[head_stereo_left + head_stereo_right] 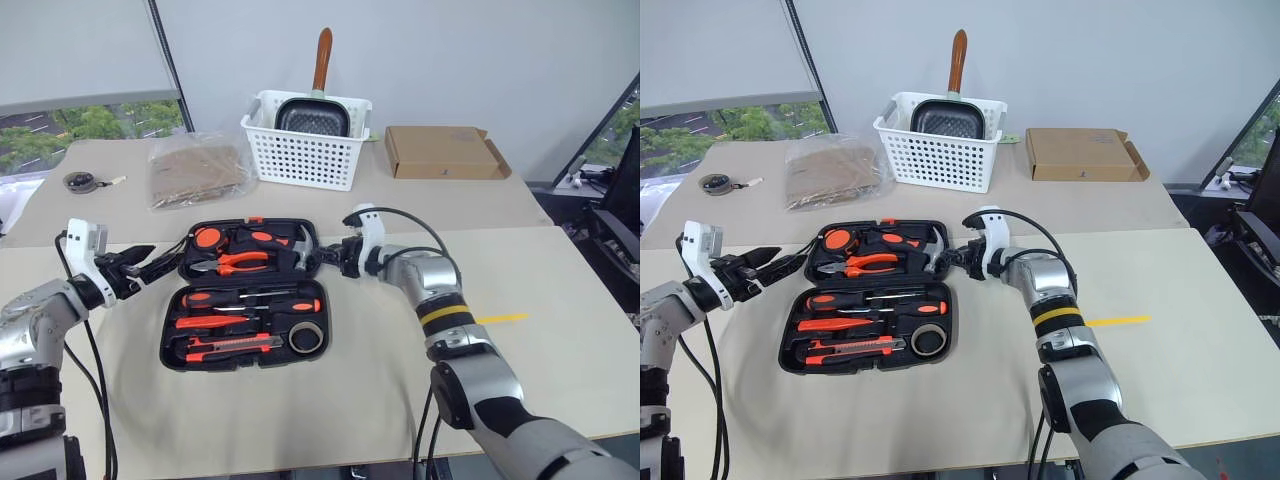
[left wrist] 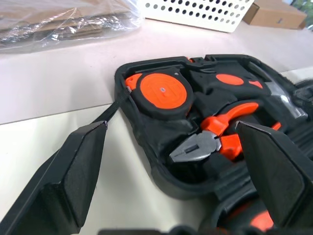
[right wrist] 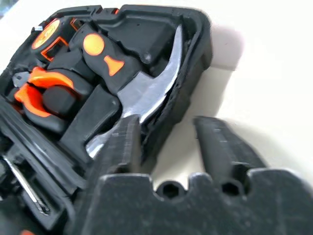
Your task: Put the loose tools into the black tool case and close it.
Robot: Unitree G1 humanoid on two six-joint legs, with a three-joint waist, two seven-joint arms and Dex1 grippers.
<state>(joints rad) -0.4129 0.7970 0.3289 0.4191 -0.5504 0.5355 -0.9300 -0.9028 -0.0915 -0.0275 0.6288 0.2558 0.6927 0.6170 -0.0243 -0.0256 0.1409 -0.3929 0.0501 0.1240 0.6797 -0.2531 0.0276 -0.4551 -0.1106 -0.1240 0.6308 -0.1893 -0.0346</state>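
The black tool case (image 1: 168, 345) lies open on the near table. Its near half holds two screwdrivers (image 1: 240, 298), a slim orange tool (image 1: 210, 322), the utility knife (image 1: 235, 347) and the tape ring (image 1: 306, 337). The far half holds a tape measure (image 2: 161, 93), pliers (image 2: 215, 134) and a hammer (image 3: 146, 90). My left gripper (image 1: 160, 260) is open beside the far half's left edge, one fingertip near the rim. My right gripper (image 3: 166, 121) is closing at that half's right edge. It straddles the rim, one finger inside by the hammer head and the other outside.
On the far table stand a white perforated basket (image 1: 305, 150) holding a pan, a cardboard box (image 1: 440, 150), a clear bag of brown material (image 1: 195, 170) and a small round object (image 1: 78, 181). A yellow tape strip (image 1: 500, 318) marks the near table at the right.
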